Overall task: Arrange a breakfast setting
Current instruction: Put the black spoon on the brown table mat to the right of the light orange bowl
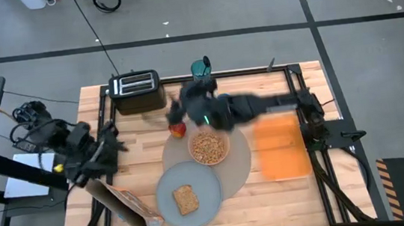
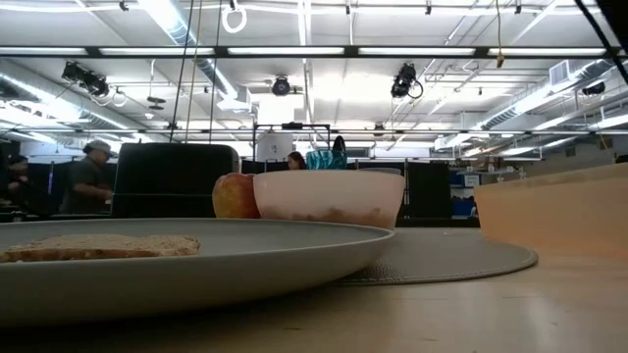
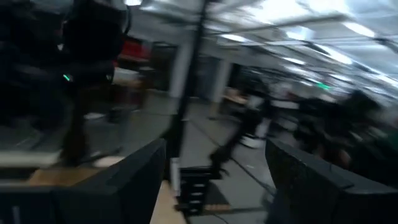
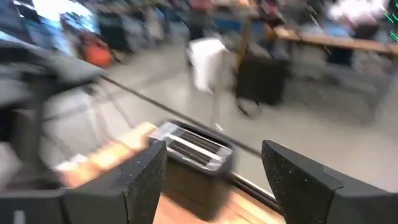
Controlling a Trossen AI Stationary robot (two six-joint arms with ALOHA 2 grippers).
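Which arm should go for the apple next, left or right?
Right, I'd say. The right gripper is moving, open, high above the red apple, beside the bowl of cereal. The left gripper waits open at the table's left edge, farther off.

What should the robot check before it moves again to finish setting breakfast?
1. Toast slice on the grey plate: ok, it lies flat there.
2. Pink bowl holds cereal and sits on the round placemat: ok.
3. Red apple in place: not ok, it sits on the edge of the placemat, near the toaster.
4. Right gripper free: ok, fingers apart with nothing between them, above the table near the apple.
5. Left gripper out of the way: ok, open at the table's left edge.
6. Spoon set out: not ok, none is laid by the plate or bowl; cannot tell where it is.
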